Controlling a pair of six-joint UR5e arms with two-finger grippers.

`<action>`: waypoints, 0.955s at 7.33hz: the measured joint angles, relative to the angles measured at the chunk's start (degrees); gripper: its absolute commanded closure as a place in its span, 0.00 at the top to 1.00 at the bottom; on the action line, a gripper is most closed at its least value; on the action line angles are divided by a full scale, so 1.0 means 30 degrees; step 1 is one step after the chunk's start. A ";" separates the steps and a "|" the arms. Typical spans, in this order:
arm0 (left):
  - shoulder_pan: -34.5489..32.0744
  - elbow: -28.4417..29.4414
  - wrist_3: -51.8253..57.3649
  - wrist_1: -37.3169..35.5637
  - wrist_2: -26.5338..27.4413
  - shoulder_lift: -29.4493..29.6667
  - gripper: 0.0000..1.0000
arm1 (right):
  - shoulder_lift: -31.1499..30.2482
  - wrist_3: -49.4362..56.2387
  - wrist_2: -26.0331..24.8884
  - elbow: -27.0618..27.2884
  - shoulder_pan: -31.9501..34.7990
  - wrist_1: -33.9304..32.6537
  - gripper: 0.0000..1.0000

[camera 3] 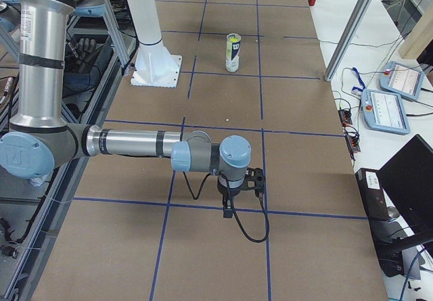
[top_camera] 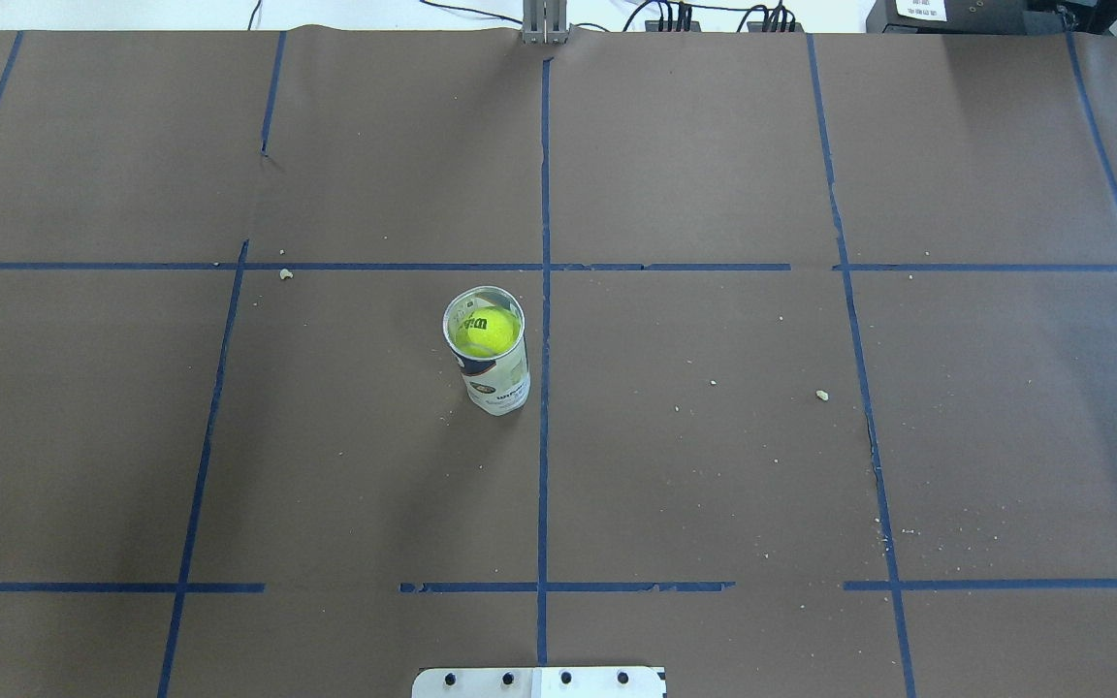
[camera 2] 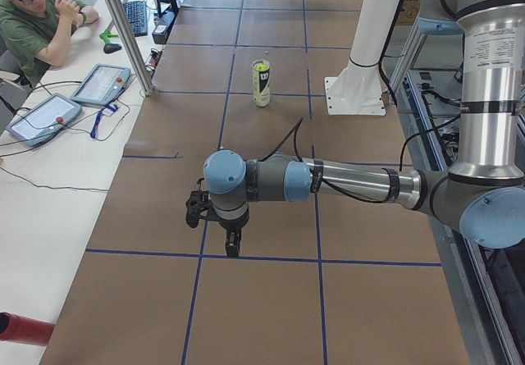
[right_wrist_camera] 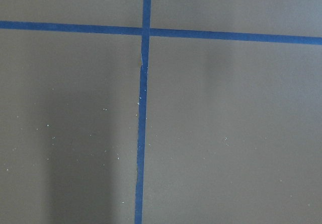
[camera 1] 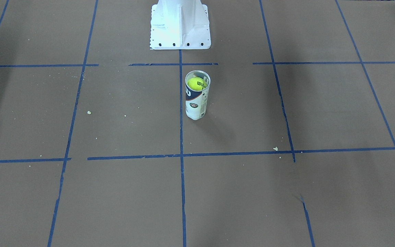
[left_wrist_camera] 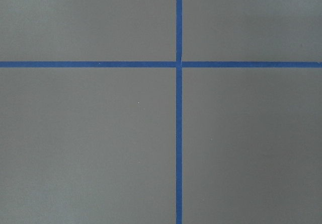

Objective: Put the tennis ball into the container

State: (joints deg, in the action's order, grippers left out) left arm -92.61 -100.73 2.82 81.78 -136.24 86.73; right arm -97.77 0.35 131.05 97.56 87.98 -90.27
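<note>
The tennis ball (camera 1: 196, 83) sits inside the container (camera 1: 197, 103), an upright clear tube with a white and navy label near the table's middle. From overhead the ball (top_camera: 486, 331) shows through the open mouth of the tube (top_camera: 498, 383). Neither gripper is near it. The left gripper (camera 2: 233, 248) hangs pointing down over the brown table, far from the tube (camera 2: 261, 86), at that table end. The right gripper (camera 3: 229, 210) hangs likewise at the other end, far from the tube (camera 3: 233, 57). I cannot tell whether either is open or shut. Both wrist views show only paper and blue tape.
A white pedestal base (camera 1: 180, 27) stands behind the tube on the robot's side. Blue tape lines grid the brown table cover (top_camera: 714, 436). An operator (camera 2: 41, 20) sits at a side desk with tablets (camera 2: 102, 82).
</note>
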 measured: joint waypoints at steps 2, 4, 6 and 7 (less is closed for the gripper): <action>-0.0087 -0.0285 -0.0002 -0.0028 -0.0003 -0.0005 1.00 | -0.0005 0.0000 0.0000 0.0000 0.0000 0.0001 1.00; -0.0172 -0.0420 0.0011 -0.0066 -0.0018 -0.0019 1.00 | 0.0001 0.0000 0.0000 0.0008 0.0000 0.0000 1.00; -0.0359 -0.0430 0.0001 -0.0072 -0.0001 -0.0021 1.00 | -0.0008 0.0000 0.0000 0.0006 0.0000 0.0001 1.00; -0.0431 -0.0432 0.0005 -0.0074 0.0002 -0.0022 1.00 | -0.0007 0.0000 0.0000 0.0003 0.0000 0.0000 1.00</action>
State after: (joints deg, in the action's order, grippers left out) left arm -93.90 -102.03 2.83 81.56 -136.23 86.66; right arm -97.79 0.35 131.04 97.57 87.98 -90.26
